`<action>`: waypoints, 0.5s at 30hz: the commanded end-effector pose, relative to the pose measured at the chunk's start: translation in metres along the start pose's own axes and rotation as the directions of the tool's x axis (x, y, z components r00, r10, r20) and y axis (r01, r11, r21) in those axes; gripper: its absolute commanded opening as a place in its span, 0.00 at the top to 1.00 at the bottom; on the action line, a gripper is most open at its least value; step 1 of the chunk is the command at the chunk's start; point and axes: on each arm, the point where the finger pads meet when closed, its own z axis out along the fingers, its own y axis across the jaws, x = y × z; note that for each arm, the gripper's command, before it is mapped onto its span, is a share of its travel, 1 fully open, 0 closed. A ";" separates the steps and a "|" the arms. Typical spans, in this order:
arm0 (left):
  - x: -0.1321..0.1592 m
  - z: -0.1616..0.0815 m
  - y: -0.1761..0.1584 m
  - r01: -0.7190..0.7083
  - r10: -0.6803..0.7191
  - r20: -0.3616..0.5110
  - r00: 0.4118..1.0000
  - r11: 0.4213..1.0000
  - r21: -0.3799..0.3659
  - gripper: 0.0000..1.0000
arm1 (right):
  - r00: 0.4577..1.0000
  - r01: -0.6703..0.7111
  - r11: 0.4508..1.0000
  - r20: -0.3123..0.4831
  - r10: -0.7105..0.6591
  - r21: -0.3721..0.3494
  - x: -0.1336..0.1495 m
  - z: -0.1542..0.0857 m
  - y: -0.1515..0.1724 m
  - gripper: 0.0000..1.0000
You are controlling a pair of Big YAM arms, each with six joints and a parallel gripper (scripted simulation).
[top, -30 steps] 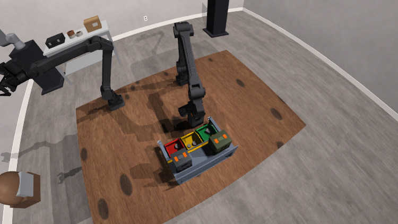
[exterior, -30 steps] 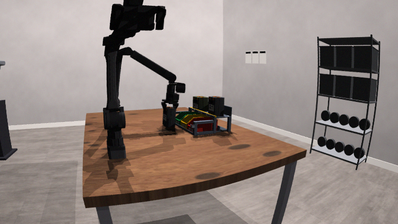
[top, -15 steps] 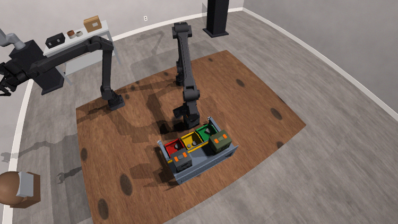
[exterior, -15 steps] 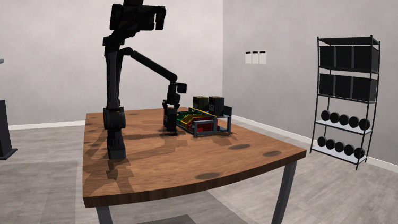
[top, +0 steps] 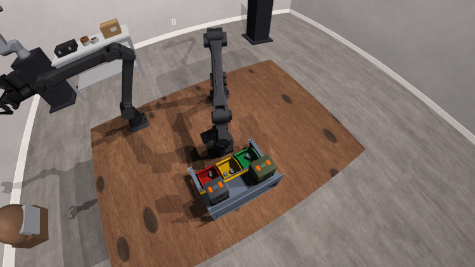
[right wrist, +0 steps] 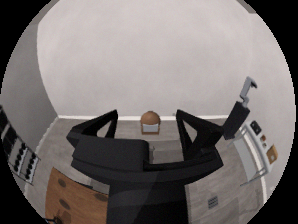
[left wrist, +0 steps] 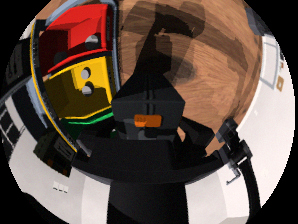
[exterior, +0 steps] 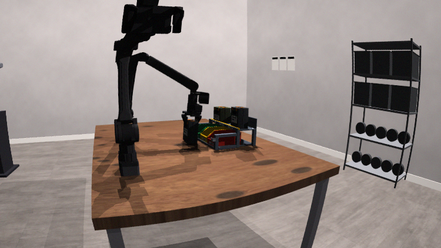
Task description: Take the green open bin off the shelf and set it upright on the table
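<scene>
Your left claw [top: 221,141] [exterior: 191,118] [left wrist: 147,113] is pinching the black box [top: 225,150] [exterior: 190,133] [left wrist: 148,107], your right claw [top: 6,102] [exterior: 177,23] [right wrist: 147,112] is hanging spread, and the green bin [top: 246,157] [exterior: 203,126] [left wrist: 90,120] is awaiting removal from the shelf [top: 247,198] [exterior: 226,134] [left wrist: 115,35].

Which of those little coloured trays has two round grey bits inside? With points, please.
The yellow bin [top: 228,168] [left wrist: 70,97], the middle one, between red and green.
</scene>
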 end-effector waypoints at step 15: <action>-0.042 -0.049 0.033 0.010 -0.006 0.045 0.999 0.995 -0.100 1.00 | 0.999 0.008 1.000 0.053 -0.009 0.007 -0.019 -0.007 -0.005 0.00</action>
